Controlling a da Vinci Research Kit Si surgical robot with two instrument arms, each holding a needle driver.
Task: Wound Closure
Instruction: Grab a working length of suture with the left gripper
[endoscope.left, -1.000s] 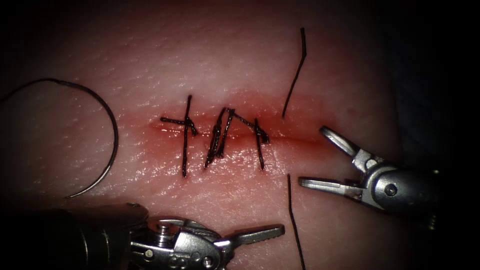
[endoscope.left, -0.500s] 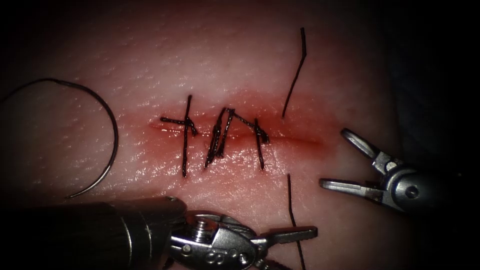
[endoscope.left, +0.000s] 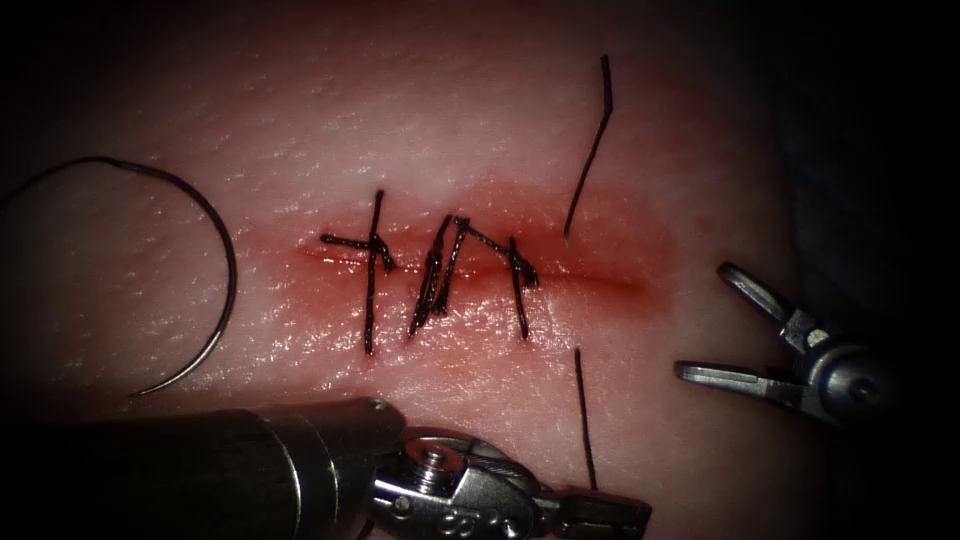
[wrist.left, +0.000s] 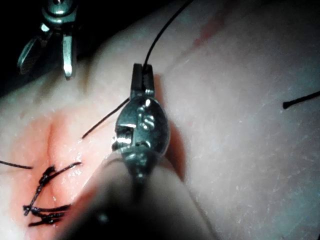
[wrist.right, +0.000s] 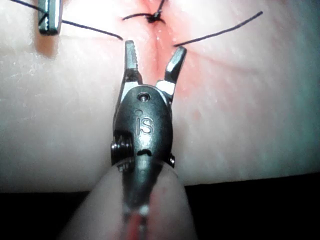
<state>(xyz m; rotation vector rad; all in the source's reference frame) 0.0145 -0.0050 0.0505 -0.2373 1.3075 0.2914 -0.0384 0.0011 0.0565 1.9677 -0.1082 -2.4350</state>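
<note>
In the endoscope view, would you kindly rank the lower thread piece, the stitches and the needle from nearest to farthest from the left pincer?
1. The lower thread piece, held in the shut left pincer, right of the stitches.
2. The stitches, across the cut.
3. The needle, lying free on the tissue, far left.

The right pincer is open, holding nothing.

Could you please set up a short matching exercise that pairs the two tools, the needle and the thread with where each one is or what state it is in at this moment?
Things:
1. left tool
2. right tool
3. needle
4. thread

States:
A. lies free on the tissue, left of the cut, held by nothing
B. jaws open, holding nothing, right of the cut
C. jaws shut on a thread strand below the cut
D. runs down from the tissue into a pair of shut jaws

Pairs: 1-C, 2-B, 3-A, 4-D
</note>
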